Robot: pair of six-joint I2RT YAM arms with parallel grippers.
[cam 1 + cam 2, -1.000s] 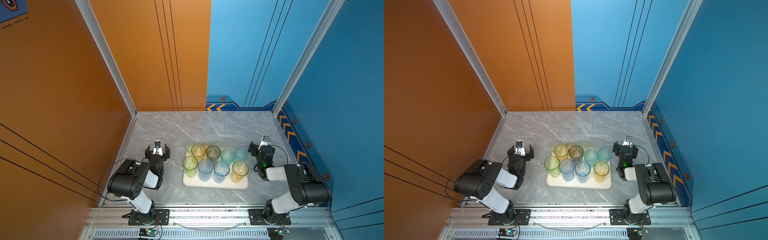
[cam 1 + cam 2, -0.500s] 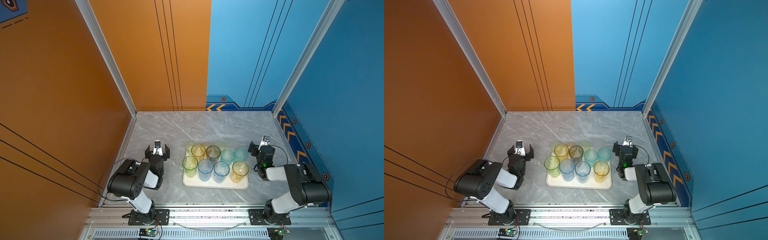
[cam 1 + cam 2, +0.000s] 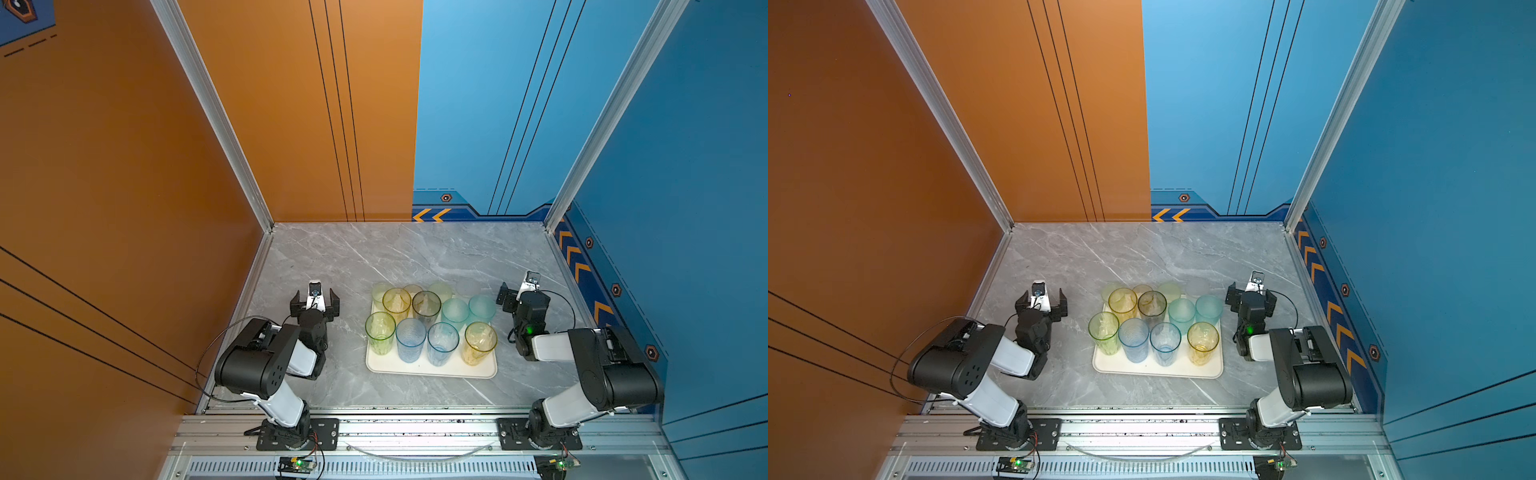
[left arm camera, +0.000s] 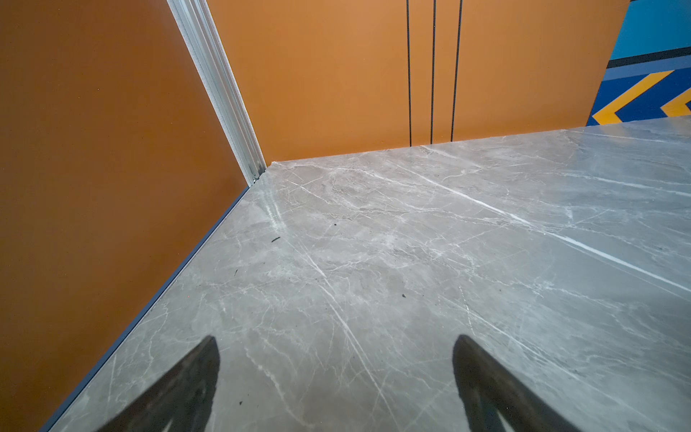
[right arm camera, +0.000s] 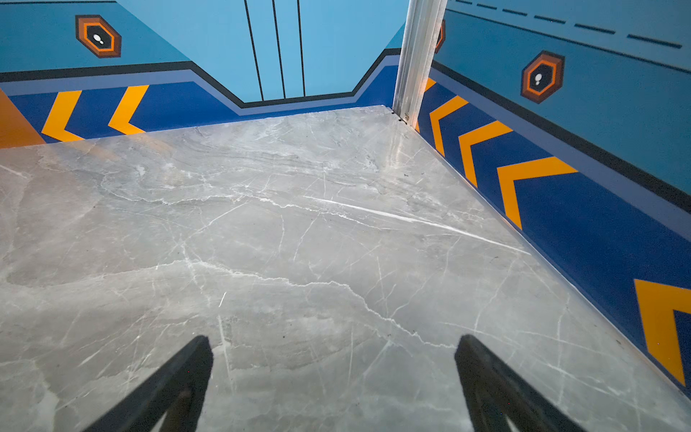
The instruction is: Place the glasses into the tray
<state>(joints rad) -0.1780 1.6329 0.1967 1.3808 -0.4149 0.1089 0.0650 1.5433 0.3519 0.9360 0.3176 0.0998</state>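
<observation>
Twelve or so glasses (image 3: pixel 409 338), all bunched on the tray (image 3: pixel 453 371) in the middle of the tabletop (image 3: pixel 395 257); none loose elsewhere in both top views. Reads as end of task, or one check short of it.

Left to right:
- orange wall (image 3: pixel 124 208) runs close along the left edge. The left gripper (image 3: pixel 314 298) sits low near it, jaws spread wide with nothing between them. Left wrist view shows only bare tabletop ahead.
- open strip of tabletop between that arm and the tray's left rim, enough to swing in.
- front row of four, green glass (image 3: pixel 380 332) across to yellow glass (image 3: pixel 480 343), upright and well inside. There's a bare strip of tray on the near side. Second row of four is packed tight behind, rims nearly touching.
- pale back row (image 3: pixel 440 291): can't tell if it stands inside the far rim or just past it, since taller glasses hide that edge.
- right gripper (image 3: pixel 521 296) is just beside the tray's right side, near the teal glass (image 3: pixel 482 307), jaws released and empty. Right wrist view shows bare tabletop only.
- blue chevron wall (image 3: pixel 582 266) is close on the right, little room to back off that way.

Next move, my call: confirm the back row. If one is off the tray, come in from the far side, where the tabletop is open. Grip low and lift straight, no sideways sweep, because the neighbours look easy to tip. Only free room on the tray is the near strip.
</observation>
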